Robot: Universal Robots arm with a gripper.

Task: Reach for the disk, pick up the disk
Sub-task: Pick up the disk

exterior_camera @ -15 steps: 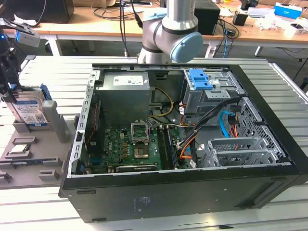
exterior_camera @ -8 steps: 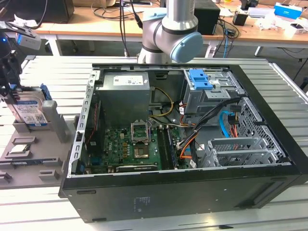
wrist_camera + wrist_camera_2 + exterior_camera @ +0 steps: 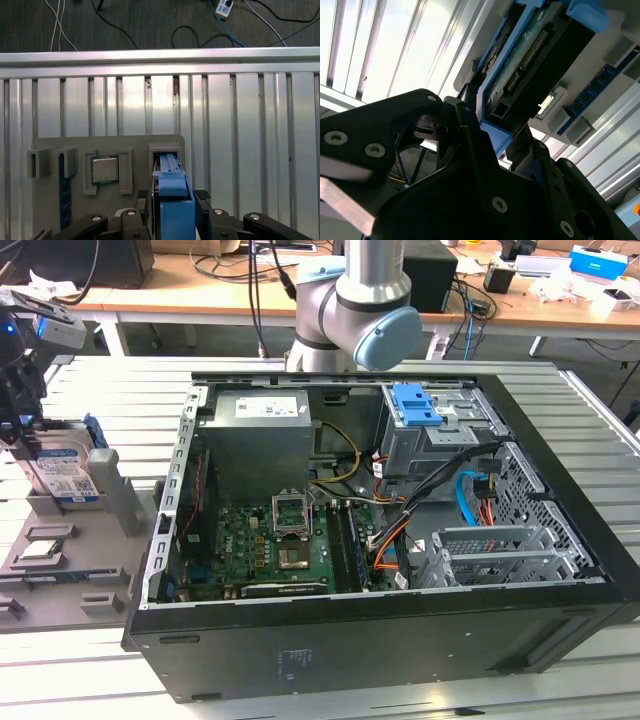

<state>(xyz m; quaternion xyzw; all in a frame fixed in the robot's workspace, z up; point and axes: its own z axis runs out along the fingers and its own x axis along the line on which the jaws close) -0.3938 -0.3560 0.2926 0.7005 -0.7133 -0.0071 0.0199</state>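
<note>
The end effector [image 3: 172, 199] appears clamped on the disk [image 3: 62, 478], fingers against its blue frame. The disk's white-and-blue barcoded label shows above a grey holder [image 3: 118, 502].

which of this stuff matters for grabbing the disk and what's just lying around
For the job: disk, gripper, grey holder the disk stands in.
Just lying about: processor chip, open computer case, desk cables.

The flat silver-metal disk [image 3: 60, 465] has a smooth blue plastic frame [image 3: 175, 205] and a glossy paper label [image 3: 66, 483] — it stands in the matt grey plastic holder tray [image 3: 110, 540]. Beneath that tray the ribbed aluminium table [image 3: 60, 660] gleams. At the tray, the matt black gripper [image 3: 173, 199] bears bright metal screws [image 3: 499, 204].
</note>
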